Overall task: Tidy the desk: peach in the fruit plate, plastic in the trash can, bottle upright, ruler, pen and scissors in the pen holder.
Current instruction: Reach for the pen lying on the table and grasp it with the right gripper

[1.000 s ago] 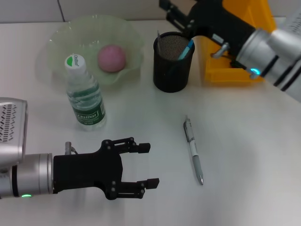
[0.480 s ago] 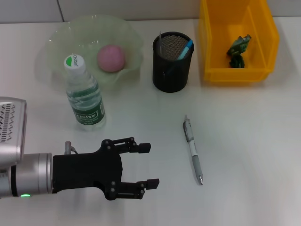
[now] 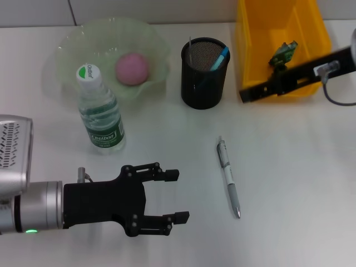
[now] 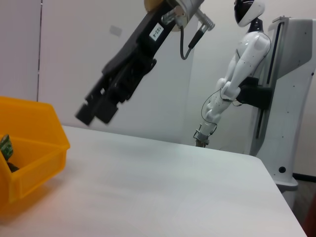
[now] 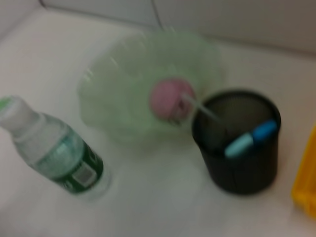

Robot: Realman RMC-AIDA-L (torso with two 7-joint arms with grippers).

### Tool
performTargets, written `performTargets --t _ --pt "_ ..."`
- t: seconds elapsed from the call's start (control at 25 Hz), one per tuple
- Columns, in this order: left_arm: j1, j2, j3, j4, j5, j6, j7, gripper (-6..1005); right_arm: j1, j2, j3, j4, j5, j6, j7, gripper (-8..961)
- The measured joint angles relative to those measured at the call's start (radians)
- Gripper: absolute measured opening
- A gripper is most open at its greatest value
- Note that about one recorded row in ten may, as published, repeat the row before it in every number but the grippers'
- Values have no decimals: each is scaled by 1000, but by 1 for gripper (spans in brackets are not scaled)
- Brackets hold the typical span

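A pink peach (image 3: pixel 132 68) lies in the green glass fruit plate (image 3: pixel 72 50). In front of the plate a water bottle (image 3: pixel 100 114) stands upright. The black mesh pen holder (image 3: pixel 204 75) holds a blue-handled item (image 3: pixel 219 58) and a thin pale strip; I cannot tell which is the ruler or the scissors. A grey pen (image 3: pixel 228 178) lies flat on the table. Crumpled green plastic (image 3: pixel 282 54) sits in the yellow trash can (image 3: pixel 250 50). My left gripper (image 3: pixel 173 196) is open and empty, low at the front left. My right gripper (image 3: pixel 246 94) reaches in from the right, above the can's front wall.
The right wrist view takes in the bottle (image 5: pixel 52 148), plate (image 5: pixel 123 84), peach (image 5: pixel 170 98) and pen holder (image 5: pixel 239 143). In the left wrist view, the right gripper (image 4: pixel 96 112) hangs above the table beyond the yellow can (image 4: pixel 29 143). A white humanoid (image 4: pixel 242 74) stands off the table.
The right arm was over the pen holder a second ago, left the head view, and now comes back in from the right. The left arm and the objects have not moved.
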Motion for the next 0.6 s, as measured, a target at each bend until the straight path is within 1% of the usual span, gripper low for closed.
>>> performTargets --t 0.04,0.08,0.12,0.16,0.24,0.28,0.32,0.44,0.48,0.6 --pt "-2 0 1 0 0 -1 0 797 34 1 -3 19 -32 -34 47 801" --pt "-3 0 2 0 0 -2 0 797 101 2 -2 81 -69 -70 81 797" --pt "-4 0 3 0 0 -3 0 797 101 2 -2 81 -69 -70 81 793" --pt "-5 0 3 -1 0 -3 0 797 140 2 -2 123 -88 -88 87 789" --pt "-5 0 2 2 0 -3 1 797 218 0 3 225 -133 -119 95 781" --pt "-3 0 3 4 0 -3 1 797 288 0 8 330 -187 -136 101 777" --pt "-2 1 4 5 0 -2 1 797 288 0 8 330 -187 -136 101 770" --pt "0 1 6 5 0 0 1 797 347 2 9 434 -214 -120 108 749" --pt "0 1 6 4 0 0 1 797 367 4 8 473 -208 -96 114 742" --pt "0 0 7 1 0 -3 2 797 387 6 4 511 -206 -80 122 721"
